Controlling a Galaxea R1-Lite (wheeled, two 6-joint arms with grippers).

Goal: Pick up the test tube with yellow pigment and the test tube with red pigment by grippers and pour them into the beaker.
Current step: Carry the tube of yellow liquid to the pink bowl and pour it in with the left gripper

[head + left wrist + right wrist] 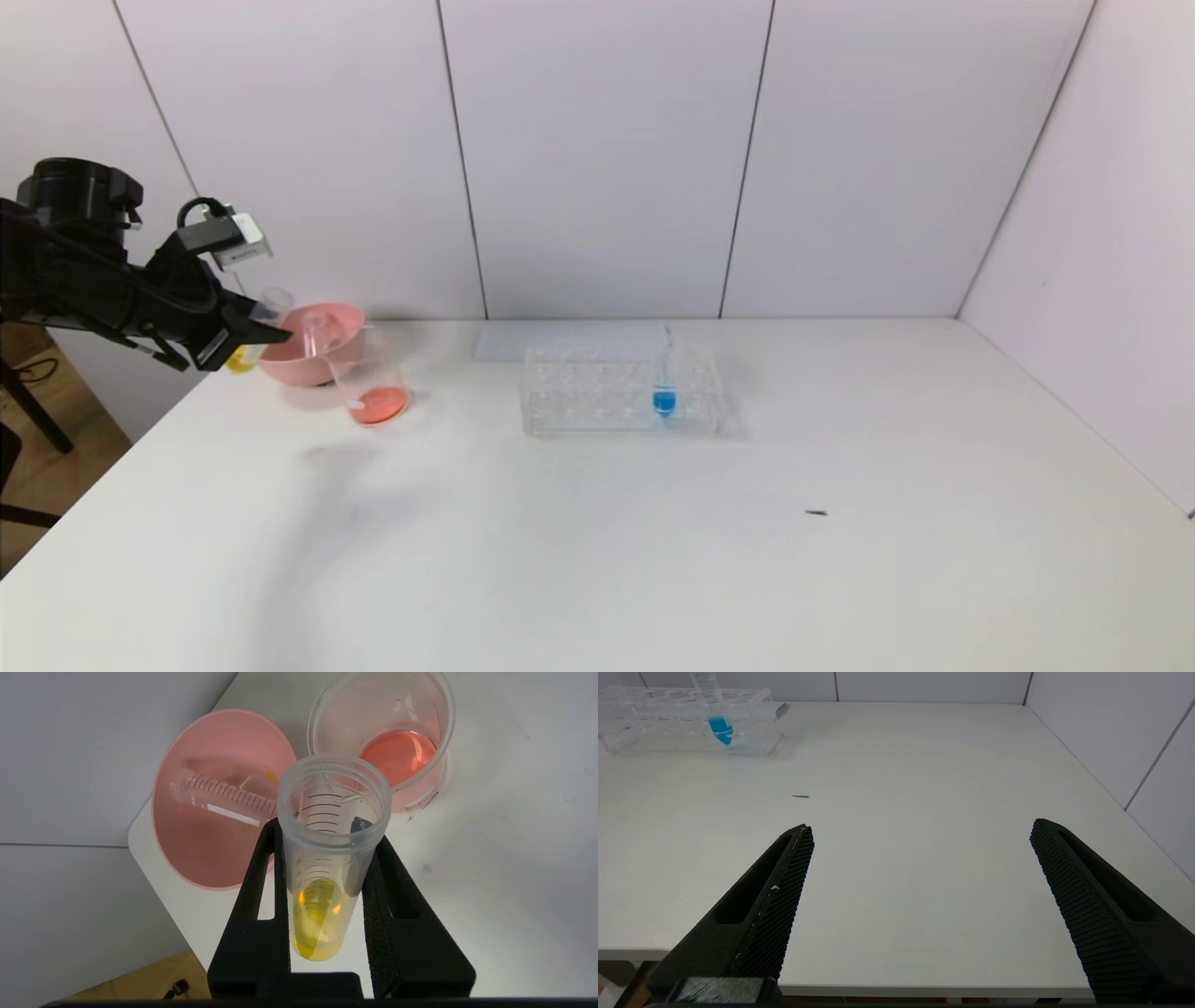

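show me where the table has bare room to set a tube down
Most of the table is bare: the whole front, and the right side past the clear rack holding the blue tube. The far left corner is crowded: pink bowl, beaker and the left hand holding the yellow tube.

The left arm [84,280] was matte black, with a small white-grey camera box [238,240] and looped black cable. The right gripper [920,830] had long, tapered black fingers [784,891] with cross-hatched pads.
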